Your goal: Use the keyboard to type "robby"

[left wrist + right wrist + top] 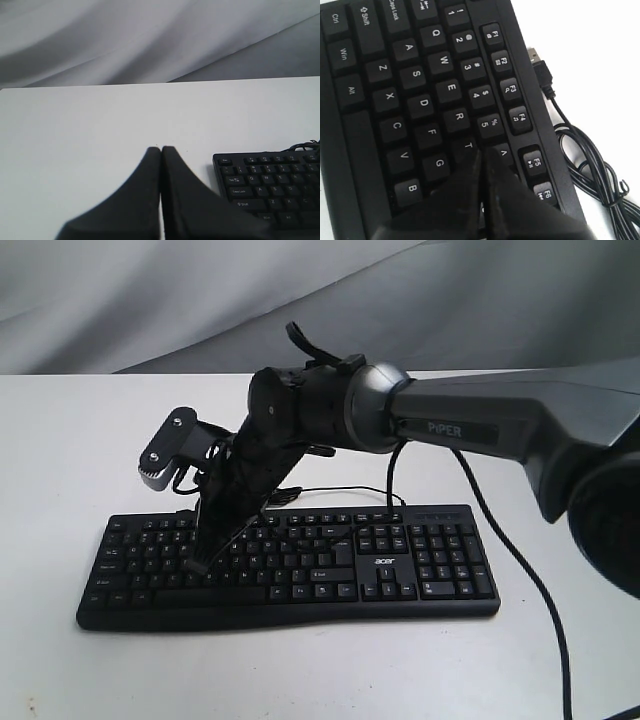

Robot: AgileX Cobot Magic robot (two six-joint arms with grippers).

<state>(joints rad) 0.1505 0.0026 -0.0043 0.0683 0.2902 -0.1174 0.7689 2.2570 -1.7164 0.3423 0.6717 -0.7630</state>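
Note:
The black keyboard (300,575) lies across the white table, its "acer" logo near the arrow keys. My right arm reaches across it to its left half. The right gripper (197,564) is shut, fingertips pointing down onto the letter keys. In the right wrist view the right gripper (484,150) has its jaws together, tips at the edge of the T key (465,146), just past the R key (458,117); whether they press a key I cannot tell. The left gripper (161,149) is shut and empty, over bare table beside the keyboard's Esc corner (270,190).
The keyboard's thin black cable (587,165) lies bundled behind the function row, its USB plug (540,62) loose on the table (100,130). The arm's own black cable (520,570) hangs down past the number pad. Grey cloth (150,300) hangs behind the table.

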